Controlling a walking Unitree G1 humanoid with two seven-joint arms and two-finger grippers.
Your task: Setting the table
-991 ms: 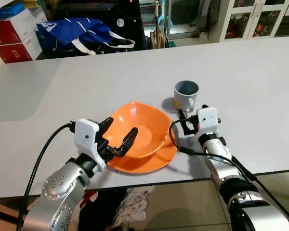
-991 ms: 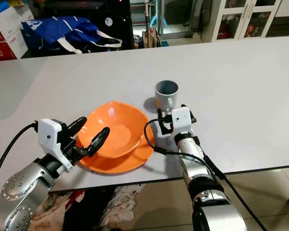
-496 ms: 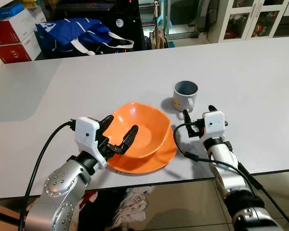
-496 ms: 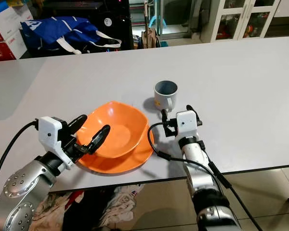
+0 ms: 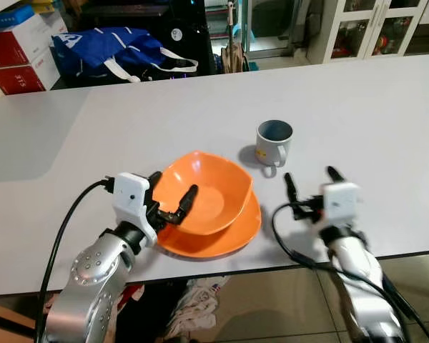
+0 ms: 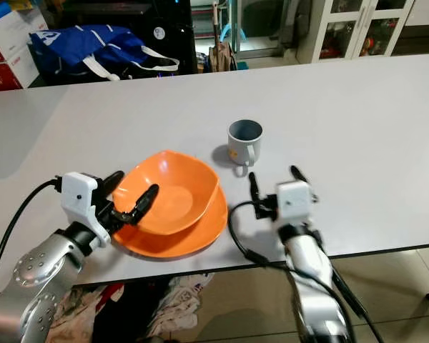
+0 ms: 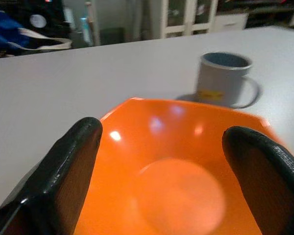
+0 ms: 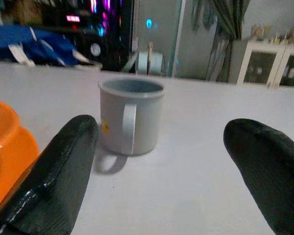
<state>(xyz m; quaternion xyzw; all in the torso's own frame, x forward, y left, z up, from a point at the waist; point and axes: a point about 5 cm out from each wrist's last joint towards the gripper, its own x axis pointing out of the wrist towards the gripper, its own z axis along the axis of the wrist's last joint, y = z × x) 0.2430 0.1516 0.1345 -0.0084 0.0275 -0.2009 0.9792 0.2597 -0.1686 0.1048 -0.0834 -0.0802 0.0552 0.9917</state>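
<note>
In the lower left of the head view, the left gripper (image 5: 171, 202) is at the near rim of the orange bowl (image 5: 209, 191), with its two black fingers wide apart, one on the outer side of the rim and one over the inside. It is not holding anything tight yet, as far as I can tell. The bowl sits on an orange plate (image 5: 232, 236), low in the middle of the picture and very near the front edge of the grey table (image 5: 129, 121). If the left gripper pulls the bowl toward the robot, the plate could slide with it and drop off that edge. If it closes crooked on the thin rim, the bowl could tip up. Just right of the middle stands the grey mug (image 5: 274, 142), close behind the bowl, so a push forward could knock it over. In the lower right, the right gripper (image 5: 309, 179) is wide open with nothing in it, facing the mug but not touching it. There is lots of open table toward the top and right of the picture.
</note>
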